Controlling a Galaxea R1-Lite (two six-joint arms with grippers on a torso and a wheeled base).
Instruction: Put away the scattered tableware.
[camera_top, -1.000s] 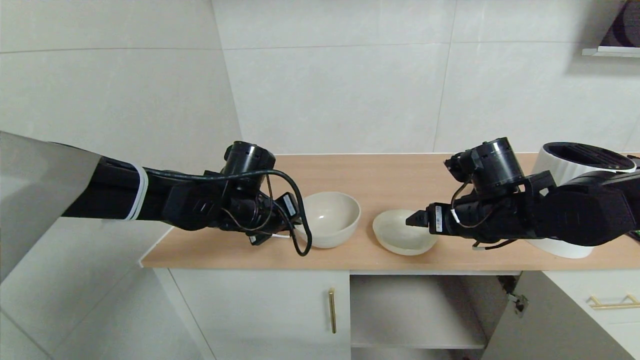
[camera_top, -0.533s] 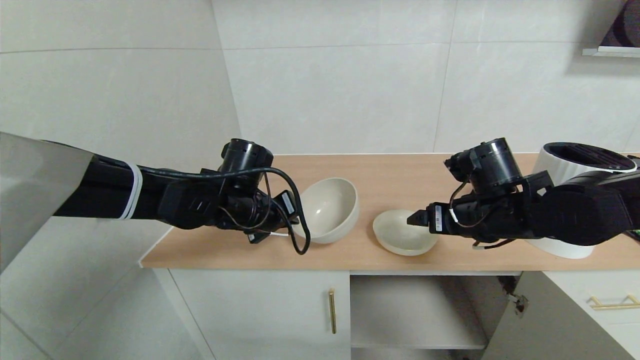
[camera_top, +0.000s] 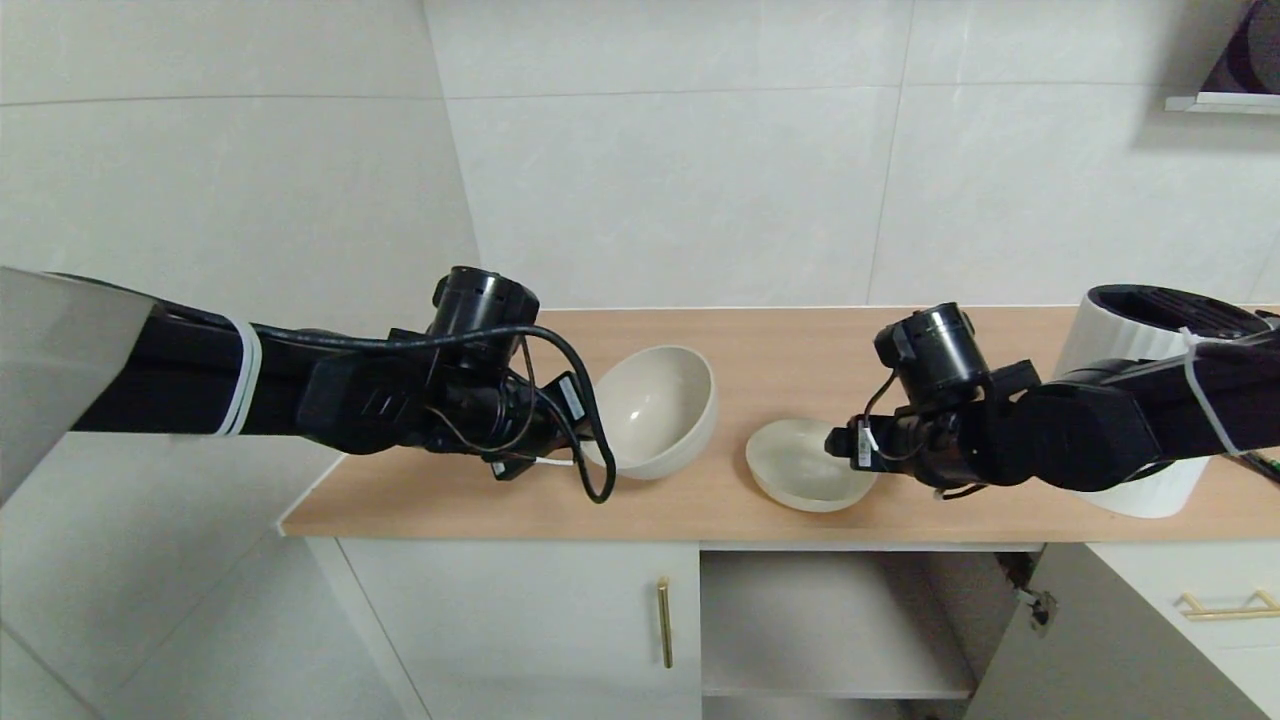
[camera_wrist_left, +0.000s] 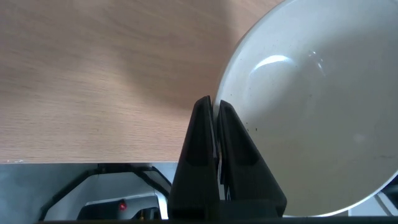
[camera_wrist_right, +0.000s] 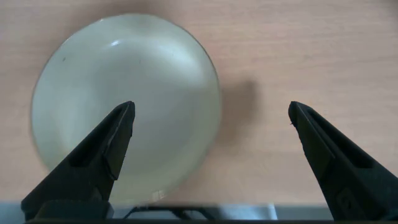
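Head view: we see a wooden counter (camera_top: 780, 345) against a tiled wall, with two pieces of tableware near its front edge. The bowl (camera_top: 655, 410) sits left of centre and is tilted, its mouth turned toward the left arm. The left gripper (camera_top: 590, 455) is at the bowl's near rim. Just beside the bowl, apart from it, lies a shallow dish (camera_top: 800, 480), upright on the counter. The right gripper (camera_top: 835, 440) hangs at the dish's right rim. A white appliance (camera_top: 1150, 340) stands at the counter's right end, behind the right arm. Under the counter a cupboard (camera_top: 830, 610) stands open, showing a shelf (camera_top: 835, 688).

Left wrist view: we find the left gripper (camera_wrist_left: 215, 102) pressed together on the rim of the bowl (camera_wrist_left: 311, 118), one finger inside the wall and one outside, pinching it. The counter (camera_wrist_left: 93, 74) runs beneath.

Right wrist view: we see the right gripper (camera_wrist_right: 210, 106) spread wide and holding nothing. One finger lies over the dish (camera_wrist_right: 124, 99), the other over bare counter (camera_wrist_right: 311, 50), so the dish's rim falls between them. We cannot tell whether either finger touches the dish.
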